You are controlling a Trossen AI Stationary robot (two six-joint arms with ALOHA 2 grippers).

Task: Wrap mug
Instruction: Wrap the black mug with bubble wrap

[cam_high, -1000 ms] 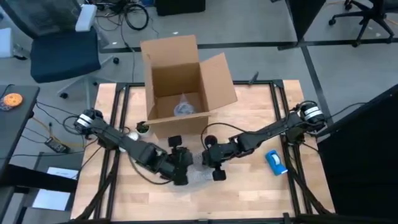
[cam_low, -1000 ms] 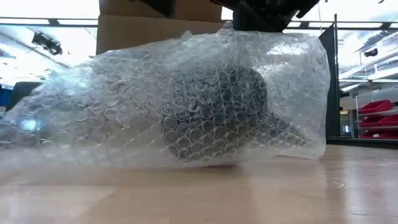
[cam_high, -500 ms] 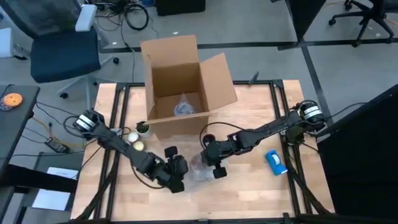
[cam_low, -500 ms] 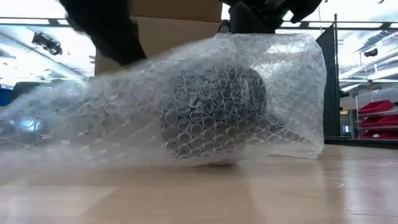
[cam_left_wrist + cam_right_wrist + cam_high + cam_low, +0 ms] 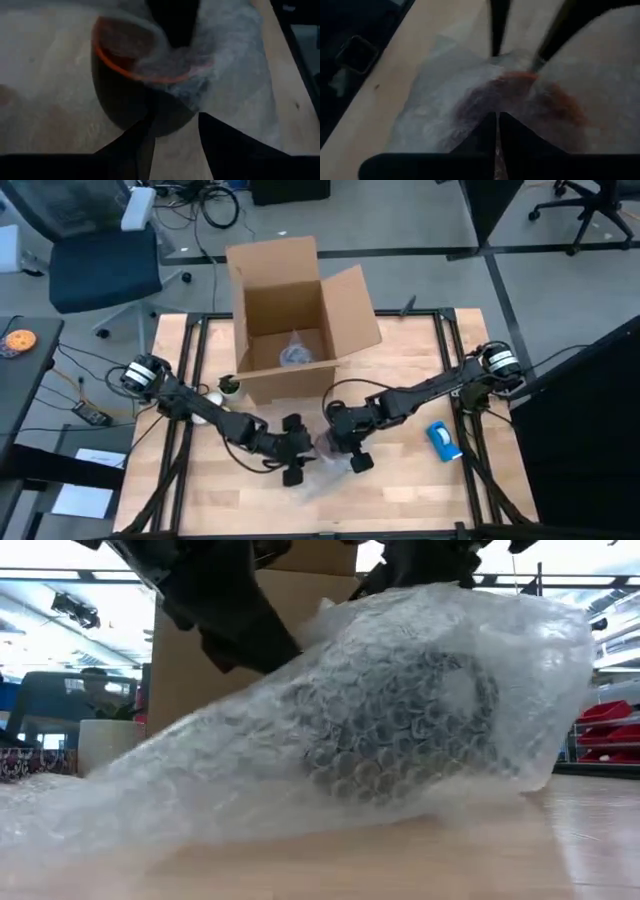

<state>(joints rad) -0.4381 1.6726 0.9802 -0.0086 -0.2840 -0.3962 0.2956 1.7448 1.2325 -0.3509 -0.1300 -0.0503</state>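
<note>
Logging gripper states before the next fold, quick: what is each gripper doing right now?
Left gripper: open, fingers apart beside the mug.
Right gripper: shut on the bubble wrap over the mug.

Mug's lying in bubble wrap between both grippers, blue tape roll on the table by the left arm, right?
Not quite. The high view shows the blue roll beside the right arm, not the left. The rest holds: the mug lies in bubble wrap between the left gripper and right gripper.

Open cardboard box at table's far edge, blue obj near right side.
</note>
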